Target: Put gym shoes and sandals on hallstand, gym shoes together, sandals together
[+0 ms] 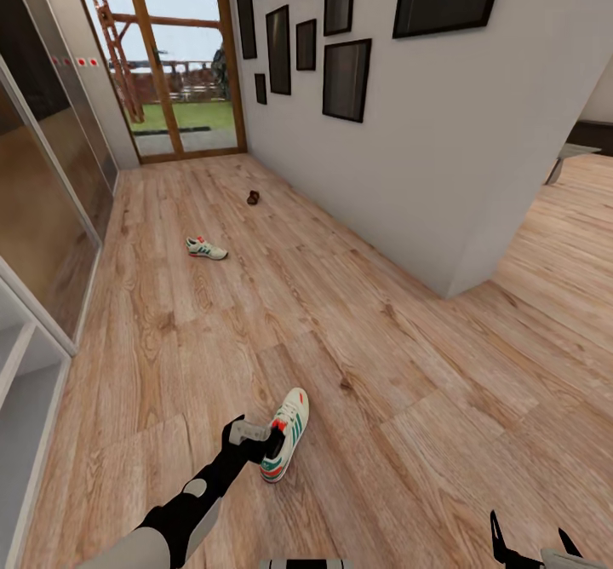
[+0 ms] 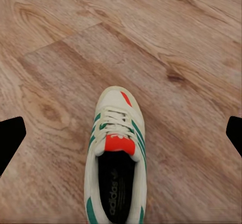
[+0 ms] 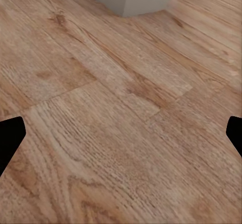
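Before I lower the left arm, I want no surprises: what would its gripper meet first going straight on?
Most likely the near sneaker, centred between the open left gripper fingers; the gap to it is hard to judge.

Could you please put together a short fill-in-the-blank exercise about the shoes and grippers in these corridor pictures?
1. The left gripper hovers at the near gym shoe's ____ end.
2. The far gym shoe lies on the ____.
3. The right gripper holds ____.
4. The dark sandal lies nearer the ____ door than either gym shoe.

Missing words: heel; floor; nothing; glass
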